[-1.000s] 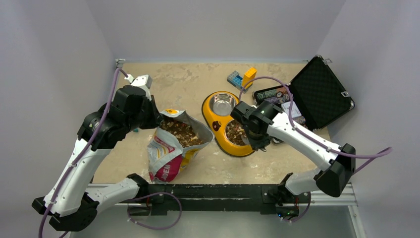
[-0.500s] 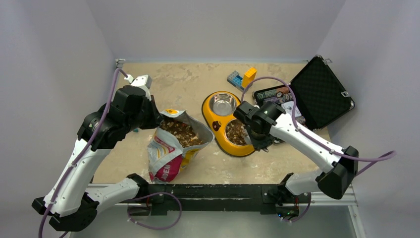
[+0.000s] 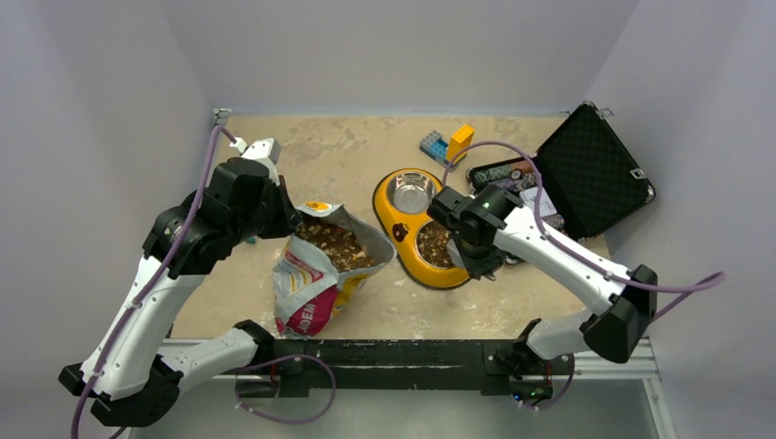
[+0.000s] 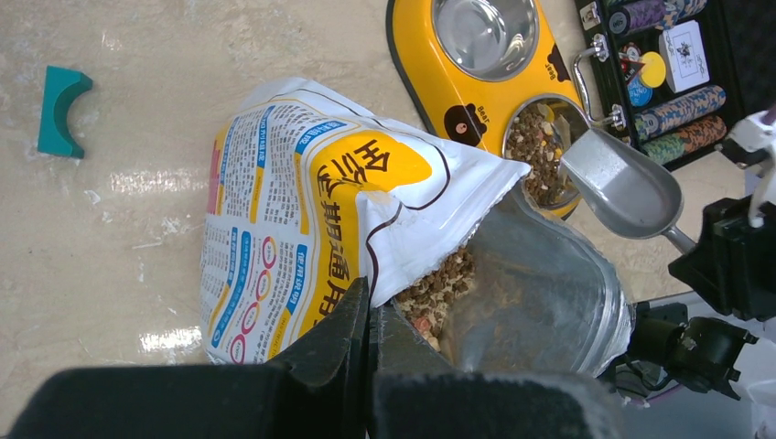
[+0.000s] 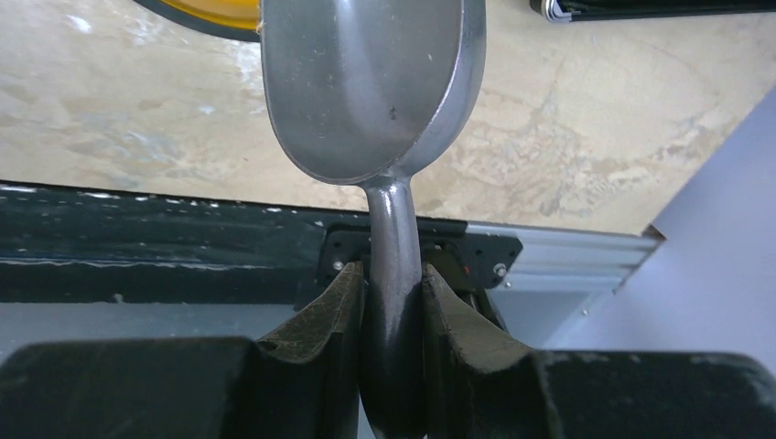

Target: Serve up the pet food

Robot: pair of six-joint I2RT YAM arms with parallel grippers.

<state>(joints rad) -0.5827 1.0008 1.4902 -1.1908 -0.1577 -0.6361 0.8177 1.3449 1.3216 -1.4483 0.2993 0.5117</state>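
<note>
The open pet food bag (image 3: 316, 274) lies on the table with brown kibble (image 4: 443, 280) showing in its mouth. My left gripper (image 4: 371, 306) is shut on the bag's upper edge and holds the mouth open. My right gripper (image 5: 393, 274) is shut on the handle of a metal scoop (image 5: 366, 82). The scoop (image 4: 622, 187) is tilted with its lip at the near bowl (image 4: 535, 146) of the yellow double feeder (image 3: 400, 224); that bowl holds kibble. The far bowl (image 4: 483, 32) is bare steel. No kibble shows in the scoop.
An open black case (image 3: 595, 169) with poker chips (image 4: 677, 110) and cards sits right of the feeder. Toy blocks (image 3: 447, 142) stand behind it. A teal curved piece (image 4: 59, 110) lies left of the bag. A black rail (image 3: 384, 352) runs along the near edge.
The right wrist with the scoop shifted slightly right over the near bowl, then back. The left arm and the bag have not moved.
</note>
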